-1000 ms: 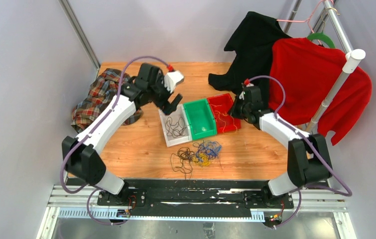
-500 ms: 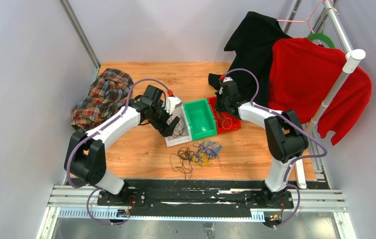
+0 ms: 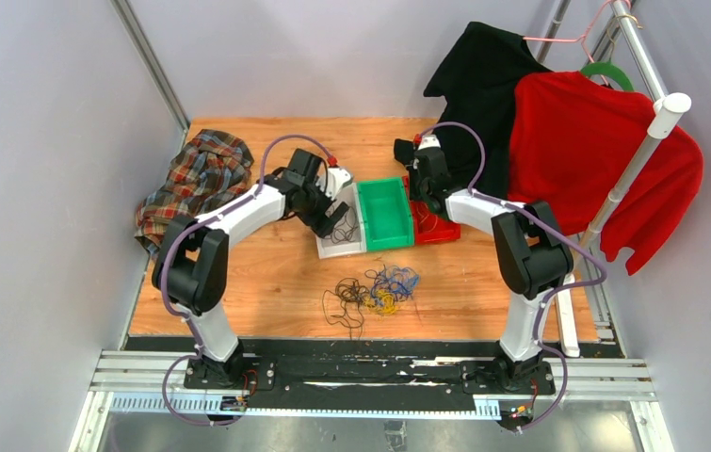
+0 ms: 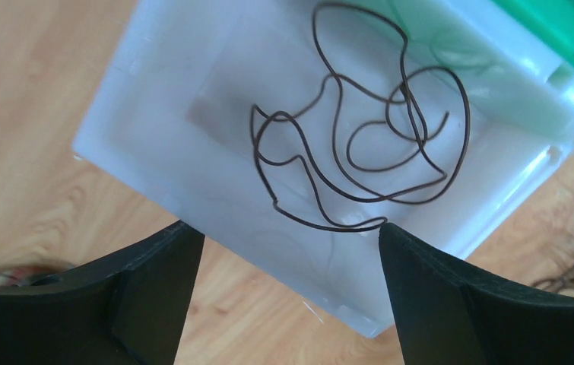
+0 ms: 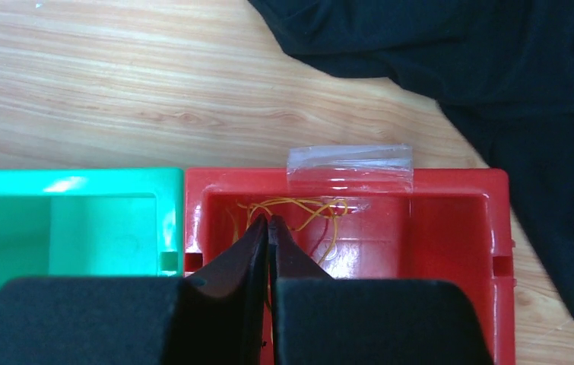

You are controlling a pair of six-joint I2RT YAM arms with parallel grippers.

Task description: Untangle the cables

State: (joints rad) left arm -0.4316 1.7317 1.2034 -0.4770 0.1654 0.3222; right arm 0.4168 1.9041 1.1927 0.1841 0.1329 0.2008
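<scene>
Cables (image 3: 375,292): mixed black, blue and yellow clump lying loose on the table (image 3: 266,273), near edge, well apart from both grippers. Left gripper (image 4: 290,232) hangs over the white bin (image 4: 139,144), fingers spread wide, nothing between them; a black cable (image 4: 359,148) lies coiled in that bin just beyond the tips. Right gripper (image 5: 268,222) is inside the red bin (image 5: 451,228), fingers pressed together, tips at a yellow cable (image 5: 299,204); whether a strand is pinched cannot be told. Green bin (image 5: 63,220) stands between the other two.
</scene>
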